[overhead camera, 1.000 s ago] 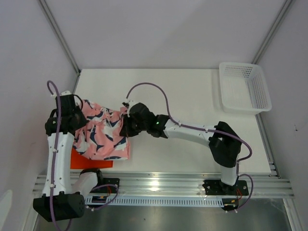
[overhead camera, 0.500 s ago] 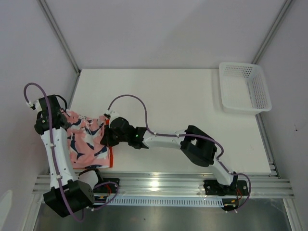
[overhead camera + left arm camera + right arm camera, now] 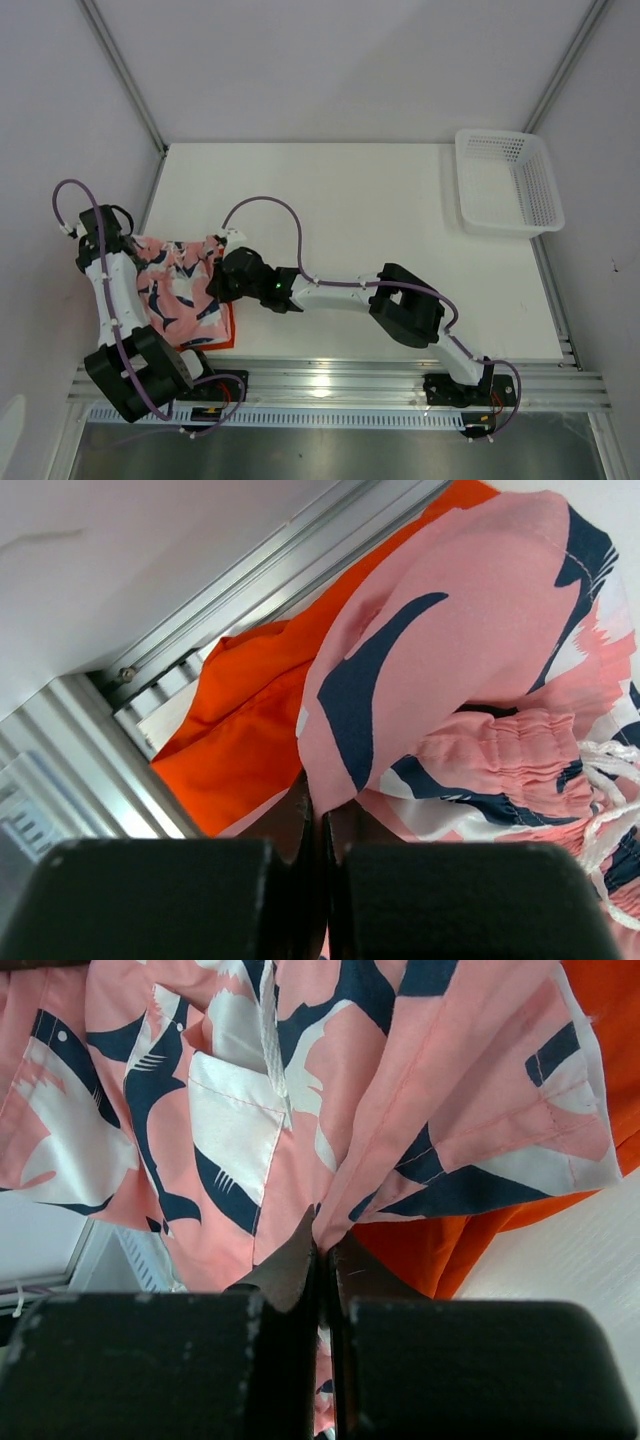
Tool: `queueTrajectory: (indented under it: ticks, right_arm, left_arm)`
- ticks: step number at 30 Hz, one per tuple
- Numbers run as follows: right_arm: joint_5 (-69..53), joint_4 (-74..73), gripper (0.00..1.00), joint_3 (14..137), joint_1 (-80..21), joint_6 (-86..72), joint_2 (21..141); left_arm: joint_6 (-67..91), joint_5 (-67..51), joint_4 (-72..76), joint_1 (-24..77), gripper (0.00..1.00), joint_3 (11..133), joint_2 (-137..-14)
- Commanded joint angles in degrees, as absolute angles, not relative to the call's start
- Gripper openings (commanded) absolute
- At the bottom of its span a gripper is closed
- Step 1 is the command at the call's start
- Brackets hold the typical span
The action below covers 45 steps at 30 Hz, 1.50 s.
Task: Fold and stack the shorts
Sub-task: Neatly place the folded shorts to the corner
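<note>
The pink shorts (image 3: 180, 290) with the navy-and-white print hang stretched between my two grippers at the table's near left corner. The orange shorts (image 3: 222, 328) lie flat beneath them, only an edge showing from above. My left gripper (image 3: 128, 248) is shut on the pink shorts' left edge (image 3: 345, 770), with the orange shorts (image 3: 235, 730) below. My right gripper (image 3: 218, 280) is shut on their right edge (image 3: 330, 1225), the orange shorts (image 3: 450, 1245) under it. A white drawstring (image 3: 610, 770) hangs from the waistband.
A white mesh basket (image 3: 508, 180) stands at the table's far right. The aluminium rail (image 3: 330, 378) runs along the near edge and a frame post (image 3: 125, 75) stands at the back left. White tabletop (image 3: 380, 220) lies between.
Both grippers have carried the pink shorts left and down toward the near left corner, over the orange shorts. The orange pair is now almost wholly covered.
</note>
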State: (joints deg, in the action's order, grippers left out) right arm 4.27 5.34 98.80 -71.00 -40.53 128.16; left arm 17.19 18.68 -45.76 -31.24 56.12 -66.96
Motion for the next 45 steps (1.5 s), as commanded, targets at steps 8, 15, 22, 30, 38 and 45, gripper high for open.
queueTrajectory:
  ticks: [8,15,22,30,38,45]
  right_arm:
    - [9.67,7.38,0.0,100.2,-71.45,-40.96,127.71]
    - [9.67,7.65,0.0,101.33,-71.72,-41.57,129.2]
    - [9.14,8.09,0.0,101.43,-72.6,-42.89,130.87]
    - [12.91,3.96,0.31,101.87,-73.65,-44.12,130.87]
    - [16.87,4.39,0.75,92.92,-70.67,-45.18,123.23]
    - [14.6,5.61,0.72,83.53,-66.89,-44.38,114.01]
  left_arm:
    - [14.59,13.36,-42.01,-34.1,0.0,58.1,-71.45]
    - [14.33,12.56,-42.27,-35.51,0.77,58.71,-71.11]
    - [13.62,13.54,-42.28,-35.6,0.99,60.2,-67.68]
    - [13.27,11.43,-42.71,-35.42,0.99,60.38,-66.19]
    - [14.59,6.87,-42.54,-34.02,0.99,60.9,-61.79]
    - [16.25,3.53,-43.07,-29.53,0.99,62.41,-58.02]
